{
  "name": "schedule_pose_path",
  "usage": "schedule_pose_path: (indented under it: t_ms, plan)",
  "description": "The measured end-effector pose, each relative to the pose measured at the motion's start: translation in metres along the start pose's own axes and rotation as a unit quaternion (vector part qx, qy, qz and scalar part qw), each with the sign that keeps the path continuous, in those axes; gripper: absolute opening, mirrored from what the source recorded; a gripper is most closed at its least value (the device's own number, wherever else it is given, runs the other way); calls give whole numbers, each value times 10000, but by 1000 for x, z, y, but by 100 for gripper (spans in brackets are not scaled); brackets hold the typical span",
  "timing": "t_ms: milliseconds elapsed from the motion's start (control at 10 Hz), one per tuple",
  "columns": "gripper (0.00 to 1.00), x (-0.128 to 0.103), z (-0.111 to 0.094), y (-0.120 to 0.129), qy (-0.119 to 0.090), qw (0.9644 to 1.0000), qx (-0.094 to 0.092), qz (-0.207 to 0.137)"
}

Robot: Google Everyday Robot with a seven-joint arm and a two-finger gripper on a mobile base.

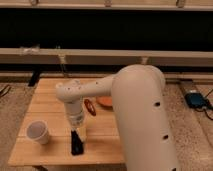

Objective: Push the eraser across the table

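Note:
The eraser (77,146) is a small flat black block lying on the light wooden table (50,100), close to its front edge and right of the white cup. My gripper (76,135) hangs from the white arm, pointing down directly over the eraser's far end. It appears to touch the eraser or sit just above it. The big white arm link (142,120) fills the right side of the view and hides the table's right part.
A white cup (38,132) stands at the front left of the table. A red oval object (90,107) and an orange flat thing (104,102) lie behind the gripper. A blue object (195,100) sits on the floor at the right. A dark wall runs behind the table.

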Motion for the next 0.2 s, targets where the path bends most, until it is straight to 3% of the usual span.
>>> schedule_pose_path:
  t_ms: [200]
  plan:
    - [66,2,-7,3,-220,9997,103,31]
